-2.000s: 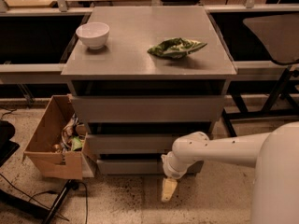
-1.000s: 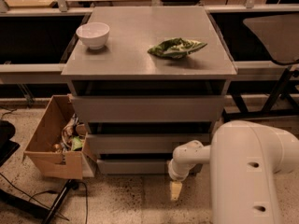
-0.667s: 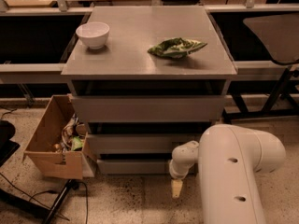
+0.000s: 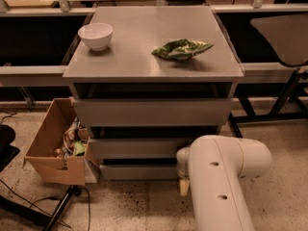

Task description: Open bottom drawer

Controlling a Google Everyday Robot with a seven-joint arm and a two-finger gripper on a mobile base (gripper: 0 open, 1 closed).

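A grey cabinet (image 4: 154, 66) with three drawers stands in the middle of the camera view. The bottom drawer (image 4: 137, 171) is the lowest grey front, just above the floor, and sits nearly flush with the others. My gripper (image 4: 183, 186) hangs low in front of the bottom drawer's right end, close to the floor, with a pale fingertip pointing down. My white arm (image 4: 221, 182) covers the drawer's right part.
A white bowl (image 4: 96, 35) and a green chip bag (image 4: 182, 49) lie on the cabinet top. An open cardboard box (image 4: 53, 150) of clutter stands at the cabinet's left. Cables and a black stand (image 4: 57, 208) lie on the floor at left. A chair (image 4: 284, 37) stands at right.
My arm has swung closer to the camera and now fills the lower right. The gripper has shifted slightly right along the bottom drawer's front. The drawer has not moved.
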